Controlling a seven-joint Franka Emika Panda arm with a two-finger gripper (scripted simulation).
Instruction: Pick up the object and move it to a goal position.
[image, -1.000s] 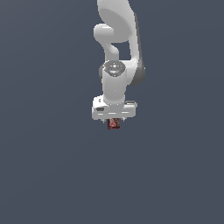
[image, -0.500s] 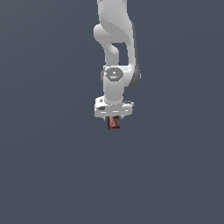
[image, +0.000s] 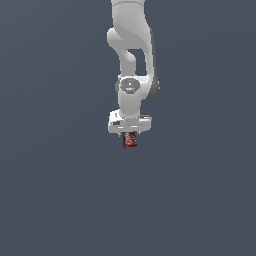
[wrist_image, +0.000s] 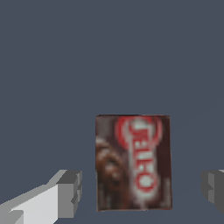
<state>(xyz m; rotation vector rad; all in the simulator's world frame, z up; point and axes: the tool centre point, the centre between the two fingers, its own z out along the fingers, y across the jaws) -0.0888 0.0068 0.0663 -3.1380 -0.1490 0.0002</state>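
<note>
The place is a bare simulator scene, not a real room: flat, uniform slate-grey fills both views, and the smooth white arm (image: 131, 60) looks computer-rendered.

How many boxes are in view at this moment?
1: a small flat dark-red box lies between the white claw's fingers, directly below it in the exterior view.

One white robot arm (image: 131, 55) is present, ending in one gripper (image: 129, 134). The wrist view shows two grey fingertips (wrist_image: 70, 194), one on either side of the box and both clear of it. There is one dark-red box (wrist_image: 133, 162), lying directly under the gripper, bearing one red-and-white label.
</note>
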